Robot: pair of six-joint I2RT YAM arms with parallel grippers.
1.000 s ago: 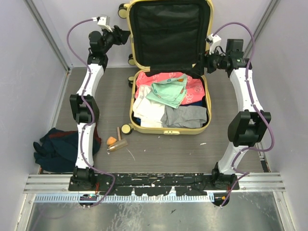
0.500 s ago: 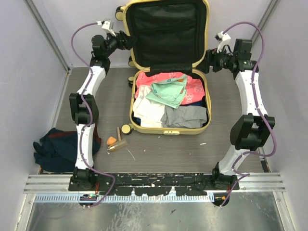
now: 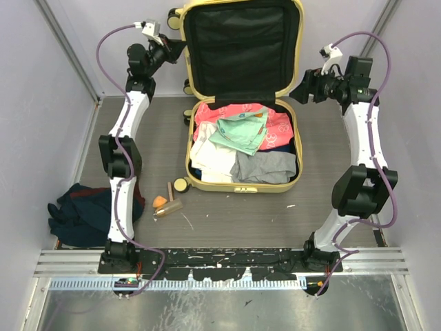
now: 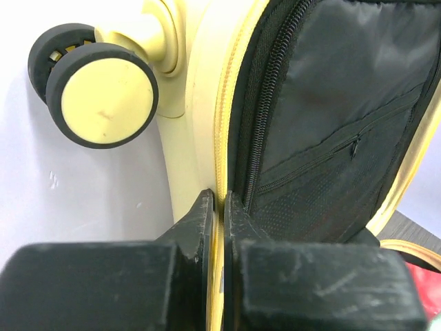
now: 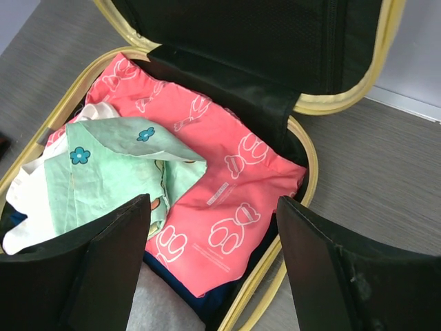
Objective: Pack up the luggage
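Grey bench (image 3: 138,131) is topped by the full suitcase (image 3: 213,186), lid rim (image 4: 227,117) clamped in the left pincer (image 4: 220,201), right pincer (image 5: 212,210) held open beside the suitcase. Closing step is judged in hand: lid must be lowered.

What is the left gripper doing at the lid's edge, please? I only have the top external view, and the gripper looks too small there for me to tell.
Observer: The left wrist view shows the left gripper shut on the luggage, pinching the lid's yellow zipper rim.
Operator: Thank you. Is the right gripper holding anything?
Observer: No. In the right wrist view the right gripper is open and empty, and the pink bear-print cloth packed inside shows between its sides.
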